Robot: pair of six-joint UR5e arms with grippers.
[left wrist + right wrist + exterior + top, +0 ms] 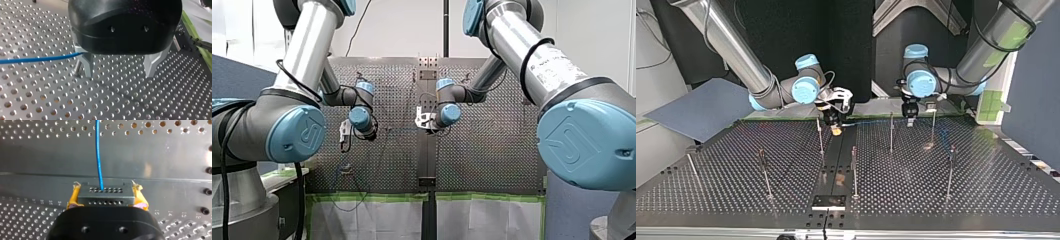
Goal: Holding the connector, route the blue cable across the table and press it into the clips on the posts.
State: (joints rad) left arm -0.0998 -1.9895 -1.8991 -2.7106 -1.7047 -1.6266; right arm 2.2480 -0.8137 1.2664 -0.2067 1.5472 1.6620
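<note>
Right claw (105, 196) first: its yellow pads (140, 198) are pinching the grey connector (105, 193), one pad on each end, the block sitting square between them. Out of the connector's face comes the blue cable (98, 152). It runs straight ahead of the claw, over a smooth strip of the table (50, 155) and on across the holes beyond.

Over to the left claw (118, 68): the metal fingers (86, 63) are spread wide, tips just above the perforated plate. The cable comes in level from one side and reaches the outer face of one finger. There the black housing (125, 25) hides it, so I cannot tell whether it passes between the fingers.

From across the table, both claws hang low near the edge where the arms come in, and the cable is stretched in a line from the right claw towards the left one. Now the posts (891, 132): one stands just beside the right claw, one between the two claws and nearer the left, and one just past the left claw. The others stand well apart from both. Whether the cable sits in any clip is too small to tell.
</note>
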